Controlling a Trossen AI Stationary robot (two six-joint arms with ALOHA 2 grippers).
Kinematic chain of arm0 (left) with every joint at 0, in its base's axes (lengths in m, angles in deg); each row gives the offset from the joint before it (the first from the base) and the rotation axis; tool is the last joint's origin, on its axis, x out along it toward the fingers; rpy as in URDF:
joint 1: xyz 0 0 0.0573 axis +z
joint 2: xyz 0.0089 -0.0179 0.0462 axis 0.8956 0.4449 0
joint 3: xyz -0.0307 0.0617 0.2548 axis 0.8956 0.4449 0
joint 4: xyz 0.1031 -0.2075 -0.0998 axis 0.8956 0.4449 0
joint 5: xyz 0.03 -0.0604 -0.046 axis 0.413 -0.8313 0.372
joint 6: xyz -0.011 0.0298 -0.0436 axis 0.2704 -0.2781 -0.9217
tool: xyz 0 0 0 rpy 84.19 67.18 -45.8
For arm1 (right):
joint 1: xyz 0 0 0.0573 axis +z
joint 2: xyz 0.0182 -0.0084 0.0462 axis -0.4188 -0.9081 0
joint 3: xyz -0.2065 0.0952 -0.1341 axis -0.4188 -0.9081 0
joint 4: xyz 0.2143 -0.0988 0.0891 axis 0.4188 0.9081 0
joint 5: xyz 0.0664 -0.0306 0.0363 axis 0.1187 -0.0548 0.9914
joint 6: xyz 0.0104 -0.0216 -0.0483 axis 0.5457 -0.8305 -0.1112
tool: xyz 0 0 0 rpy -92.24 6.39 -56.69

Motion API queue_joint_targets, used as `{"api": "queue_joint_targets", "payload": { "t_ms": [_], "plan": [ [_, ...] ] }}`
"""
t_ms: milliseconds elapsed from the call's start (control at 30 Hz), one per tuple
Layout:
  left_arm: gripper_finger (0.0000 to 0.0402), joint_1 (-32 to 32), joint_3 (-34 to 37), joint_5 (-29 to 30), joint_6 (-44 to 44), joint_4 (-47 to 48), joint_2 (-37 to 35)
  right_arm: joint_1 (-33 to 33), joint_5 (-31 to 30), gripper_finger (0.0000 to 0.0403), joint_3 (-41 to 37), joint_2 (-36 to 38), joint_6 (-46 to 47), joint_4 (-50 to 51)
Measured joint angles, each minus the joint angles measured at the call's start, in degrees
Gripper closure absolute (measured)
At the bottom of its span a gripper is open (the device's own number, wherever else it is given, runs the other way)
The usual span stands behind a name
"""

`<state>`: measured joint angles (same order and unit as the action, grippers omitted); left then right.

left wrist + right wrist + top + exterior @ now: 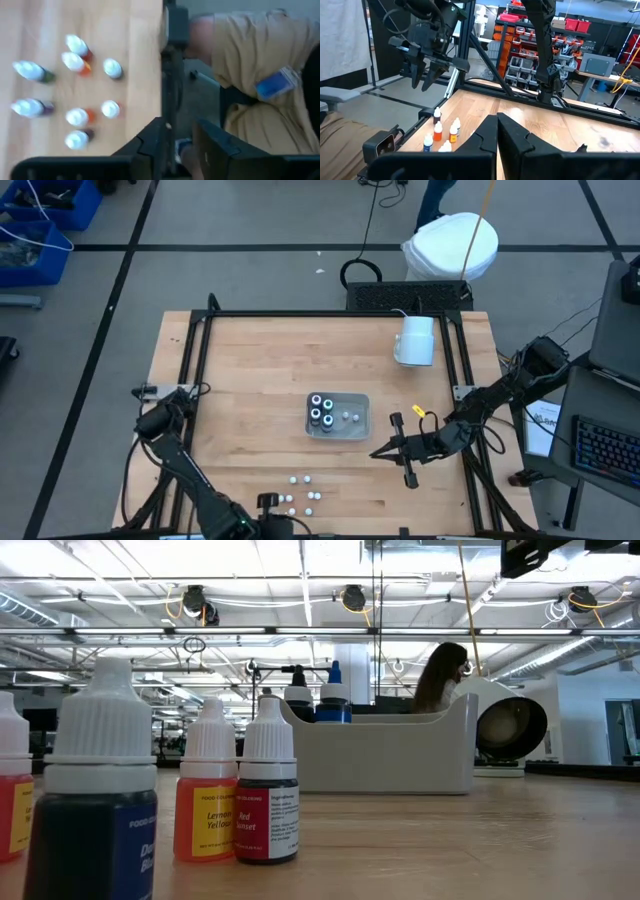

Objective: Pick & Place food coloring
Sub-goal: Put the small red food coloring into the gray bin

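Note:
Several white-capped dropper bottles (303, 495) stand upright on their bases near the table's near edge; the low view shows a blue one (98, 810), a yellow one (208, 802) and a red one (268, 798). A grey tray (358, 428) at mid-table holds small dark pots (320, 410) and two tiny bottles (349, 417). My left gripper (426, 82) hangs open above the near edge, just left of the bottles, touching nothing. My right gripper (497, 131) is shut and empty, level, to the right of the tray (400, 755).
A large white mug (416, 340) stands at the far right of the table. The black frame rail (170, 75) runs along the near edge beside the bottles. A person in beige clothing (250, 60) is just beyond that edge. Bare wood lies between tray and bottles.

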<state>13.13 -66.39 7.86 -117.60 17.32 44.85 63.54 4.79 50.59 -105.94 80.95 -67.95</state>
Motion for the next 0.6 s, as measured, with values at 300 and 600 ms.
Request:
{"api": "queue_joint_targets", "payload": {
  "t_ms": [300, 600],
  "plan": [
    [0.0273, 0.4, 5.1, -4.4, -1.5, 0.1, 0.0, 0.0, 0.0, 0.0403, 0.0, 0.0, 0.2, 0.1],
    [0.0272, 1.0, 9.2, -6.9, -2.9, 1.5, 0.0, 0.0, 0.0, 0.0403, 0.0, 0.0, 0.3, 0.2]
  ]
}}
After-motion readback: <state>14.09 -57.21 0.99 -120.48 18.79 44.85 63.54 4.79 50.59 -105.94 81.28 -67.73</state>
